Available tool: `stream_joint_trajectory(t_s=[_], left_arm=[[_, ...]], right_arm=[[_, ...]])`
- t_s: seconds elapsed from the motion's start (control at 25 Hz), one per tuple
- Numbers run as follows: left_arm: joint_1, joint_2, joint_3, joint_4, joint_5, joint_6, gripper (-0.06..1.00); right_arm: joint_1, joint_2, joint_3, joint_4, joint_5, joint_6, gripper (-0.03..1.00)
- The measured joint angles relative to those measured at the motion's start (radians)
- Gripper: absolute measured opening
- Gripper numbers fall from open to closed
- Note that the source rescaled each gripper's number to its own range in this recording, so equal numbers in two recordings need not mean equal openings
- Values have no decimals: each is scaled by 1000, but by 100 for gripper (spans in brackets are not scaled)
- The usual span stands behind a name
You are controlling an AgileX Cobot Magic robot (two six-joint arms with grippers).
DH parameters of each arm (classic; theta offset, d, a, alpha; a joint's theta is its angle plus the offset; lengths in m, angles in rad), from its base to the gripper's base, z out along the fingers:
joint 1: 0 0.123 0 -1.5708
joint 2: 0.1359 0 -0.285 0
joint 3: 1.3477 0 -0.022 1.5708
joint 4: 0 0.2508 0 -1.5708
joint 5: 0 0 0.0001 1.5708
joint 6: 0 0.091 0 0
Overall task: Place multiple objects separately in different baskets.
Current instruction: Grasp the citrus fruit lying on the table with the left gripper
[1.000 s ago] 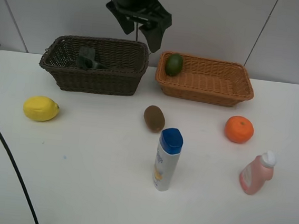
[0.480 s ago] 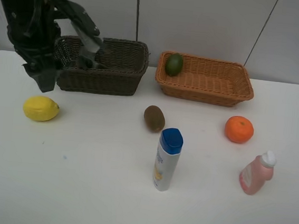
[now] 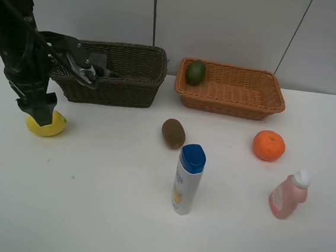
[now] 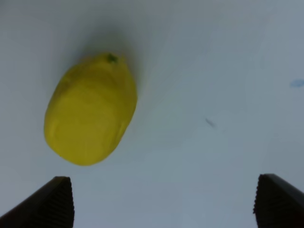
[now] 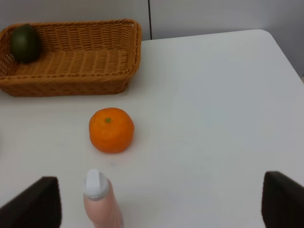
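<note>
My left gripper (image 3: pixel 38 112) hangs open just above the yellow lemon (image 3: pixel 50 128) at the table's left. In the left wrist view the lemon (image 4: pixel 90 109) lies ahead of the open gripper (image 4: pixel 164 204), off toward one finger, untouched. The dark brown basket (image 3: pixel 109 90) holds dark green items (image 3: pixel 97 64), partly hidden by the arm. The orange-tan basket (image 3: pixel 232 103) holds the dark green fruit (image 3: pixel 196 73). The kiwi (image 3: pixel 173 132), white blue-capped bottle (image 3: pixel 188 178), orange (image 3: pixel 268 145) and pink bottle (image 3: pixel 289 194) stand on the table. My right gripper (image 5: pixel 156 204) is open and empty, on the near side of the pink bottle (image 5: pixel 99 197) and orange (image 5: pixel 111 129).
The white table (image 3: pixel 88 213) runs to a grey wall behind the baskets. The left arm's body (image 3: pixel 19 34) stands in front of the dark basket's left end. The right wrist view shows the table's rounded far right corner (image 5: pixel 266 35).
The left arm has swung from high above the baskets over to the left and come down over the lemon. Nothing on the table has moved.
</note>
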Motion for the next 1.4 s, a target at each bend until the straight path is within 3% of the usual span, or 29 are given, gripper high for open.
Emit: stream_joint_trajectory(t_s=[0.32, 0.68, 0.96, 1.12, 1.2, 1.4], left_arm=[[59, 104, 2, -4, -81, 1, 100], [135, 178, 2, -4, -241, 1, 100], [141, 288, 2, -7, -341, 1, 100], [141, 328, 0, -11, -342, -24, 99], [143, 328, 0, -11, -339, -65, 92], [143, 330, 0, -26, -303, -76, 50]], right_arm=[[0, 0, 0, 0, 0, 0, 100], [0, 0, 0, 0, 0, 0, 100], [0, 0, 0, 0, 0, 0, 100], [0, 0, 0, 0, 0, 0, 100], [0, 0, 0, 0, 0, 0, 100], [0, 0, 0, 0, 0, 0, 100]])
